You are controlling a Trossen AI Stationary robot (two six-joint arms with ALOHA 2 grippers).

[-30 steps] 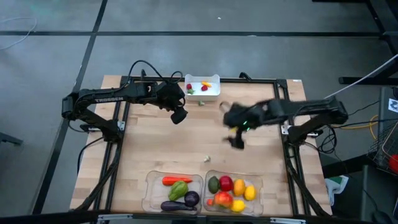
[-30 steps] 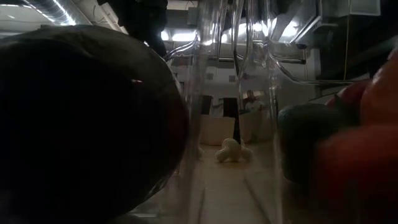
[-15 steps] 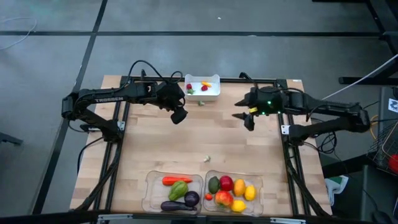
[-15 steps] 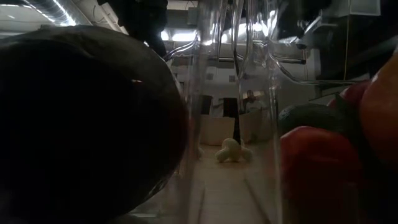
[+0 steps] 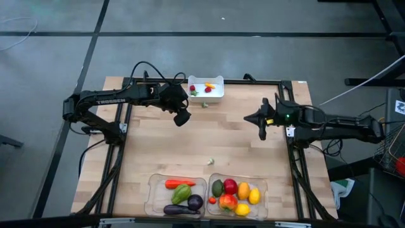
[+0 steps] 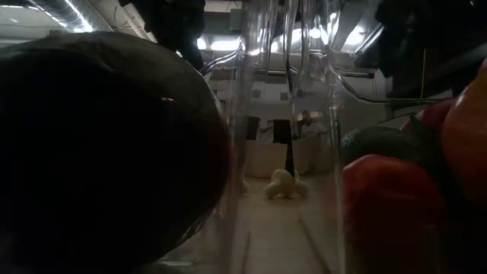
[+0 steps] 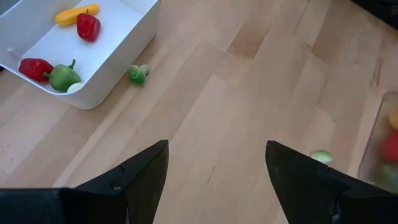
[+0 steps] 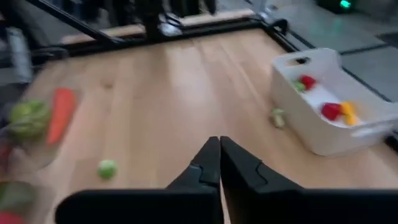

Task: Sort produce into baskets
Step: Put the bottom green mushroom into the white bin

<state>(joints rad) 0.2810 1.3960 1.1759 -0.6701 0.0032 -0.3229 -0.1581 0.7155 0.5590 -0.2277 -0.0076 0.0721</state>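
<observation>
A wooden table (image 5: 190, 142) was seen from above with two dark robot arms over its far half. The left gripper (image 5: 181, 118) hung above the far-left part of the table, just near of a small white bin (image 5: 206, 88), with its two fingers (image 7: 140, 177) spread apart and nothing between them. The right gripper (image 5: 262, 128) hovered over the far-right part of the table, its fingers (image 8: 205, 163) pressed together and holding nothing. The white bin sat at the far edge and held a few tiny red, green and orange pieces; one small green piece (image 5: 205, 104) lay on the wood just beside it. A second small pale green piece (image 5: 210, 162) lay alone near the middle of the table. Along the near edge stood two clear trays side by side. The left tray (image 5: 153, 196) held an orange carrot (image 5: 179, 183), a green pepper (image 5: 181, 194) and a purple eggplant (image 5: 178, 209). The right tray (image 5: 260, 189) held a red apple (image 5: 230, 186), yellow lemons (image 5: 254, 196) and other round pieces.
</observation>
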